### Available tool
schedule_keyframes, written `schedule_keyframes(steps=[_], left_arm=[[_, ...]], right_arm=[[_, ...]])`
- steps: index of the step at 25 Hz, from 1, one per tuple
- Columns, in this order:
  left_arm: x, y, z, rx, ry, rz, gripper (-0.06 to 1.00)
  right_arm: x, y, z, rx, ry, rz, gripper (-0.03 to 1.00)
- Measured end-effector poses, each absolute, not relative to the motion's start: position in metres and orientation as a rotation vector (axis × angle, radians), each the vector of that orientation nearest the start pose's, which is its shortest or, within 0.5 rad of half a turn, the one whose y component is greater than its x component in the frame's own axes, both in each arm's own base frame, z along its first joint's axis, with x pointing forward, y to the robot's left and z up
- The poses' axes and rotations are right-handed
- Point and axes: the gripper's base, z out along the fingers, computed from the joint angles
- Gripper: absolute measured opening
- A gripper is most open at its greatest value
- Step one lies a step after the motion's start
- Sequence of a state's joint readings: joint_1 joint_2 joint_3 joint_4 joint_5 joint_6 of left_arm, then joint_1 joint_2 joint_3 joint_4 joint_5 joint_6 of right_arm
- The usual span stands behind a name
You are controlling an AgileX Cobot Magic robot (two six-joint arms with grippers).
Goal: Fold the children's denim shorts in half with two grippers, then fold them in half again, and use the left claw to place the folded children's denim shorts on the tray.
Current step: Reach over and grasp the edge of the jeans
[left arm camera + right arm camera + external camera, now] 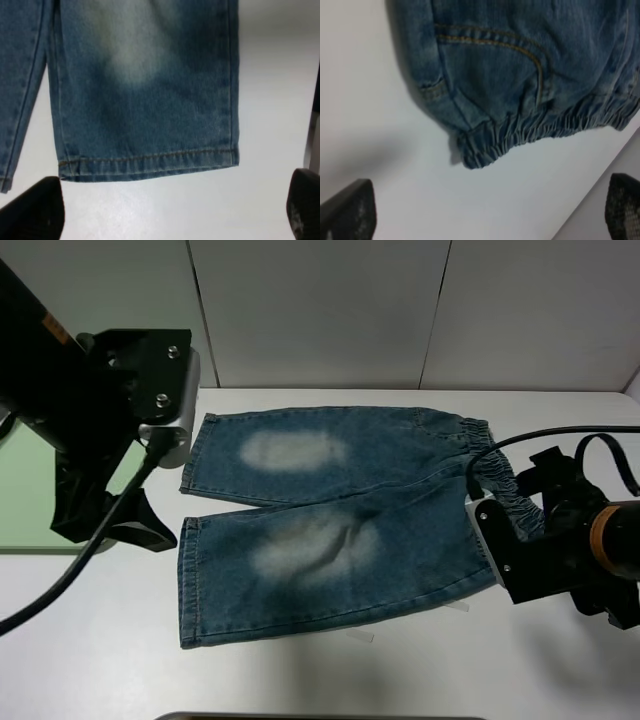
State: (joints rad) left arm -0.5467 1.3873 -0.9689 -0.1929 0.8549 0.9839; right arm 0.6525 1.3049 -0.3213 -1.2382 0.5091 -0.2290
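**Step in hand: approach for the first fold.** The children's denim shorts [330, 520] lie spread flat and unfolded on the white table [300, 680]. No fold has been made yet.

**Left gripper [167, 212].** The jaws stand wide apart and hold nothing. Both fingers [30, 212] hang clear of the cloth. The leg hem [150, 165] lies just ahead of the fingertips and falls between the lines of the two fingers. A strip of bare table separates hem and fingertips. The second leg lies off to one side of this gripper, outside the jaw span. The tray [30, 490] lies behind this arm, on the side away from the shorts.

**Right gripper [485, 210].** The jaws are fully spread and empty. The gathered waistband [540, 132] lies just ahead of the fingertips, with one waistband corner nearest the jaw centre. There is no contact with the denim.

**Next move, as judged.**
1. Each gripper needs to advance and lower until one finger slides under its edge: the hem on the left, the waistband on the right.
2. Both jaws then close on the denim only, without pinching against the table.
3. Both arms lift together and carry the gripped side across to the opposite side, keeping the cloth taut between them.

The frames do not settle which fold line is intended. Uneven lift height would likely skew the fold.
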Motion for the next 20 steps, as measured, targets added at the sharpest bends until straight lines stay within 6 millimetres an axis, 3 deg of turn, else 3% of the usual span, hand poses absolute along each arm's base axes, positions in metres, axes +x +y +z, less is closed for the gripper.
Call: schedule_keyframes(steps=[9,15,20], left_arm=[[0.222,-0.149,0.254,1.788,2.029,-0.089,0.87],[0.22,-0.154,0.25,1.758,1.994,-0.15,0.87],[0.218,-0.157,0.25,1.77,1.96,-0.203,0.87]], right_arm=[[0.182,0.05,0.144,-2.155,1.686,-0.838,0.69],[0.181,0.061,0.138,-2.155,1.627,-0.659,0.69],[0.185,0.064,0.122,-2.254,1.623,-0.615,0.69]])
